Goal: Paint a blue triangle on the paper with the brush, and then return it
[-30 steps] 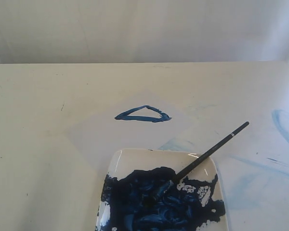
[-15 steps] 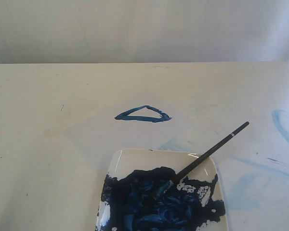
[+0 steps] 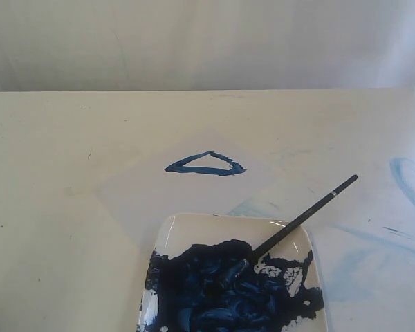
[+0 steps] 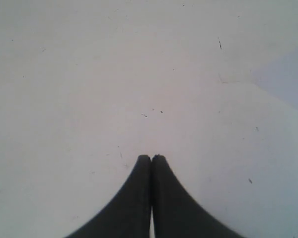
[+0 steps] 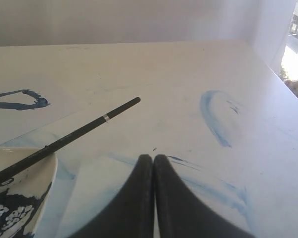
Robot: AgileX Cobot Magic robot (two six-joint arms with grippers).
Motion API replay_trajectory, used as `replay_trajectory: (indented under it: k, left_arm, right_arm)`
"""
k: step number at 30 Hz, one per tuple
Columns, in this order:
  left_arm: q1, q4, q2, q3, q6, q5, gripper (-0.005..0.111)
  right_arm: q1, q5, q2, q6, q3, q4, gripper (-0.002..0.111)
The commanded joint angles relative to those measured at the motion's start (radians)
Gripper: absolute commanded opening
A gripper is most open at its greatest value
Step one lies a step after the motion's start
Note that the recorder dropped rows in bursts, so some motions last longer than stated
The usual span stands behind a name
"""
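My left jaws and right jaws are both pressed closed, holding nothing, over the worktop. The brush lies with its bristles in the plate; the triangle sits on the paper.

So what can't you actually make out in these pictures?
Plate: its near part is cut off by the exterior view's bottom edge.
Brush: bristles lost in the dark paint, exterior view.
Paper: edges barely show against the pale table, exterior view.
Arms: outside the exterior view; wrist views show only the shut left gripper and right gripper.
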Motion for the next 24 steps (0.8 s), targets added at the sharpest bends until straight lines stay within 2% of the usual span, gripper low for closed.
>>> replay_trajectory:
  k: [1,8,15,24]
  left_arm:
    - [-0.002,0.027,-0.004,0.004,0.01,0.003,0.0]
    - [-0.002,0.053,-0.004,0.004,0.079,0.003,0.0]
    - [-0.004,-0.08,-0.004,0.004,0.291,0.001,0.0]
    - [-0.035,-0.082,-0.004,0.004,0.293,-0.001,0.0]
  right_arm:
    - [0.003,-0.011,-0.005,-0.009,0.001,-0.003,0.0]
    - [0.003,-0.011,-0.005,-0.009,0.001,-0.003,0.0]
    - [0.003,-0.011,-0.005,-0.009,0.001,-0.003,0.0]
    - [0.003,-0.011,-0.005,-0.009,0.001,-0.003,0.0]
